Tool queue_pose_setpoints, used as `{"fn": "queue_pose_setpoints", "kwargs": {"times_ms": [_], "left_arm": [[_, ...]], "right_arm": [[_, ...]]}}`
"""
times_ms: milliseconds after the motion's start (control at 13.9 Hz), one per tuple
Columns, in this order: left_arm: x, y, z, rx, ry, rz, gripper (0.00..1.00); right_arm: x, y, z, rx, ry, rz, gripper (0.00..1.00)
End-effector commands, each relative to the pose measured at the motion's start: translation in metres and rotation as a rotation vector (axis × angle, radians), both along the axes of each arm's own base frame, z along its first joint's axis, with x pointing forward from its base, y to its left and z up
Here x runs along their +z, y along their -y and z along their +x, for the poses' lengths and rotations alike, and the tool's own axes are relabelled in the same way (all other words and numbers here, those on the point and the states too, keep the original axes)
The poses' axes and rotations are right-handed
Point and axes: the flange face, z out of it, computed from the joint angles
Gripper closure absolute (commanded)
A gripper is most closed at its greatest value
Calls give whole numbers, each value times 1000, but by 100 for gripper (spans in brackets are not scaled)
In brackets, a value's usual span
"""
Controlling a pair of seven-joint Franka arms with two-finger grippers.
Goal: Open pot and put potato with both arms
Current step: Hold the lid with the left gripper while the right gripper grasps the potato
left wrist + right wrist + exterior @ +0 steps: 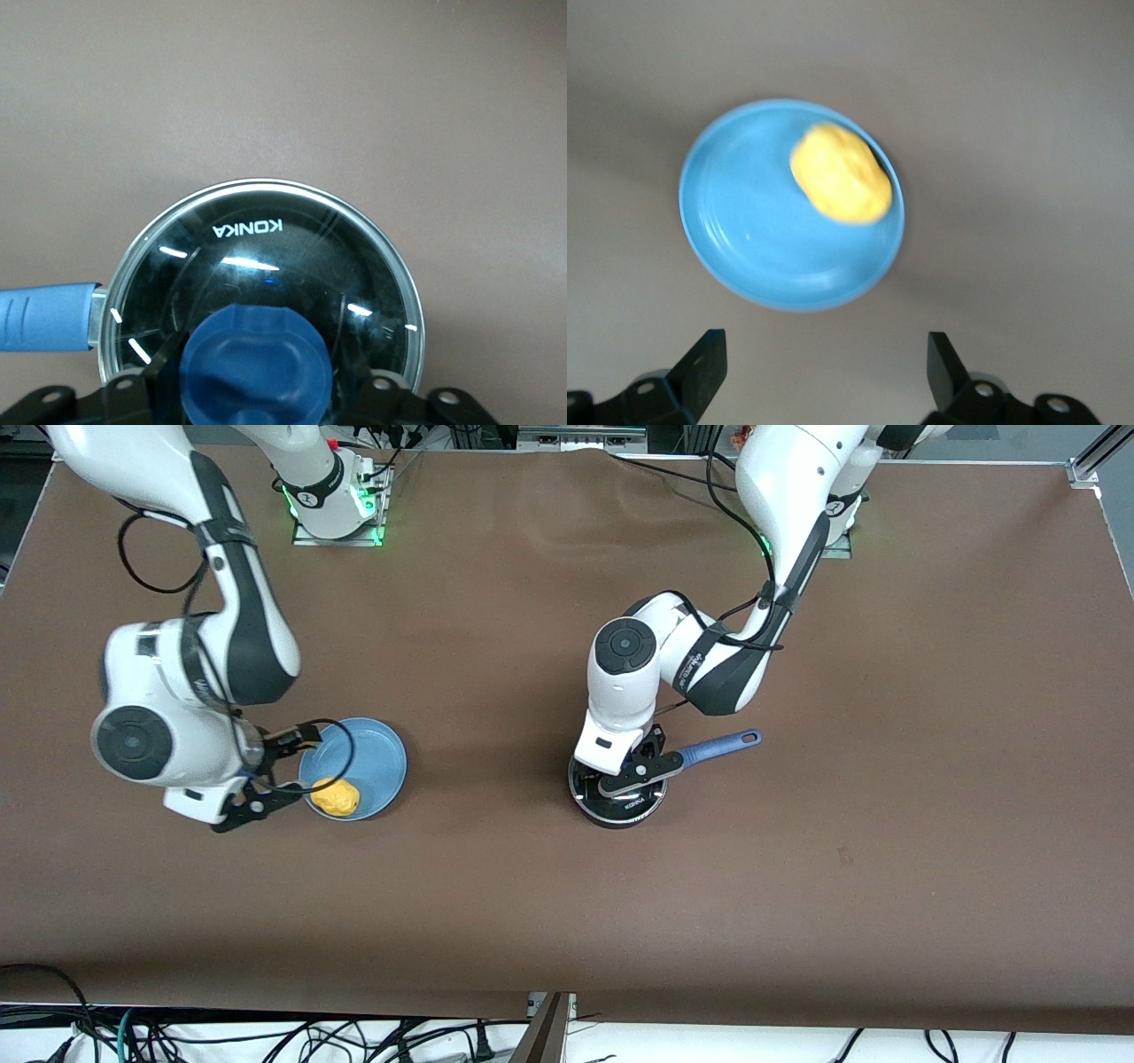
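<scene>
The black pot (620, 808) stands mid-table, its blue handle (719, 746) pointing toward the left arm's end. Its glass lid (266, 239) is on it. My left gripper (631, 775) is down on the lid, fingers closing on the blue knob (257, 367). The yellow potato (337, 797) lies on a blue plate (368, 753), at the rim nearest the front camera. My right gripper (279, 772) is open and empty over the table, just beside the plate on the right arm's side. The right wrist view shows the potato (840, 173) on the plate (744, 221), ahead of the open gripper (824, 354).
The brown table top (797, 886) stretches wide around the pot and plate. The pot handle (44, 316) sticks out sideways from the pot. Cables hang along the table's front edge.
</scene>
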Motion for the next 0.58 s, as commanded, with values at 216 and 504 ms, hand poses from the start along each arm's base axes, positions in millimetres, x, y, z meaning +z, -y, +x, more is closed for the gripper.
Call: {"fn": "queue_pose_setpoints", "kwargs": {"times_ms": [216, 504], "left_arm": [[6, 0, 6, 1, 30, 17, 42], [20, -3, 9, -13, 44, 14, 48]], "right_arm": [[-67, -26, 20, 220, 58, -15, 0], [-105, -26, 17, 243, 43, -22, 0]]}}
